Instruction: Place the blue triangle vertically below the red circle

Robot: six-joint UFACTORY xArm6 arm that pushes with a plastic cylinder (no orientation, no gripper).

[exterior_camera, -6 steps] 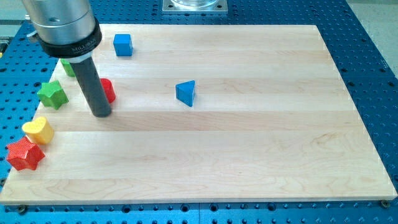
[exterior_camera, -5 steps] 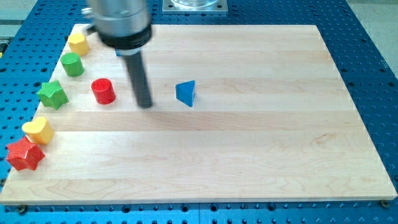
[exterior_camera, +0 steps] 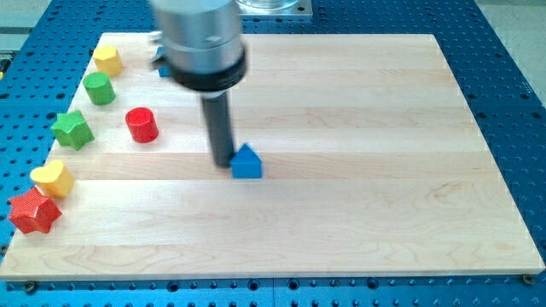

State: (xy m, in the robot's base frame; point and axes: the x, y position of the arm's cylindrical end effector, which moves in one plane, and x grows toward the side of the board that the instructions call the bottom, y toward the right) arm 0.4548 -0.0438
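Observation:
The blue triangle (exterior_camera: 246, 162) lies near the middle of the wooden board (exterior_camera: 367, 170). My tip (exterior_camera: 223, 162) stands right against the triangle's left side, touching it. The red circle (exterior_camera: 142, 124) stands upright to the view's left, well apart from the tip and higher in the view than the triangle.
Along the board's left edge lie a yellow block (exterior_camera: 107, 60), a green cylinder (exterior_camera: 100, 88), a green star (exterior_camera: 72, 129), a yellow heart (exterior_camera: 52, 178) and a red star (exterior_camera: 33, 211). A blue cube (exterior_camera: 162, 66) is mostly hidden behind the arm.
My tip moved right from beside the red circle to the blue triangle. The triangle has shifted down and slightly left, and has turned.

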